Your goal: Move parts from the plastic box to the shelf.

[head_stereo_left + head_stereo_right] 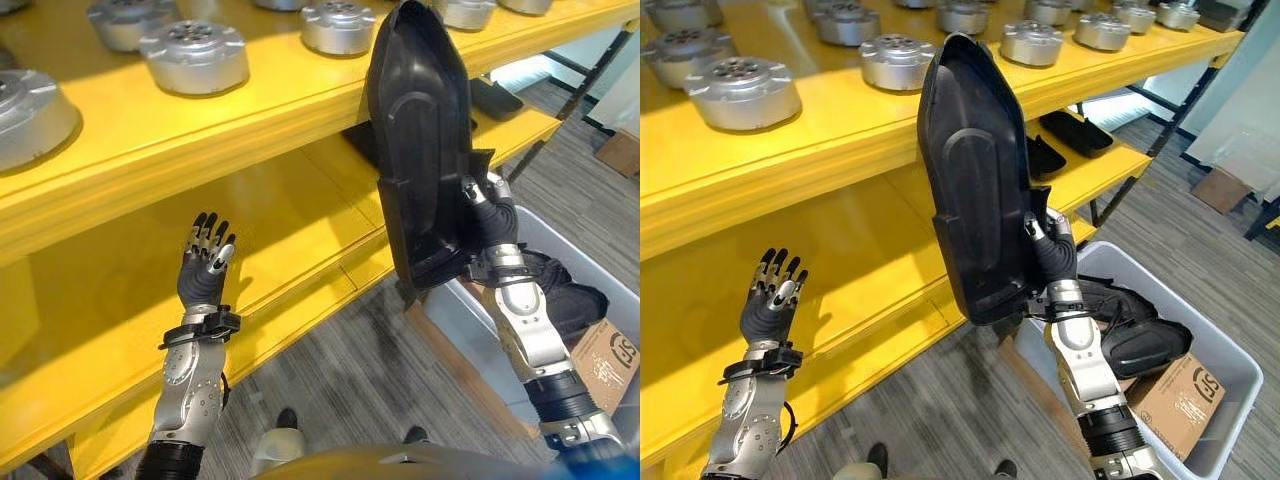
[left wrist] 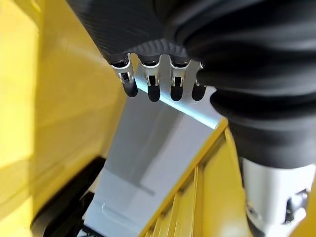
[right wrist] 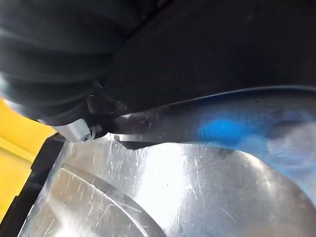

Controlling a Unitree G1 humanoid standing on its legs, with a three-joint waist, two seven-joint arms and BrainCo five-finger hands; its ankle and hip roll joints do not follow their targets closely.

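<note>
A large black moulded shell (image 1: 975,180) stands upright in the air in front of the yellow shelf (image 1: 150,150), its top reaching the upper board's edge. My right hand (image 1: 1052,245) grips its lower right edge from behind, fingers curled on the rim; the glossy surface of the shell (image 3: 207,187) lies close under the hand. Below it is the grey plastic box (image 1: 1240,370) with more black parts (image 1: 1140,340) inside. My left hand (image 1: 203,265) is raised over the lower board (image 1: 290,220) with fingers (image 2: 153,84) straight, holding nothing.
Several round silver parts (image 1: 195,55) sit in rows on the upper board. Black trays (image 1: 1075,130) lie at the far right of the lower board. A cardboard carton (image 1: 1185,395) sits in the box's near corner. Another carton (image 1: 622,150) stands on the floor, far right.
</note>
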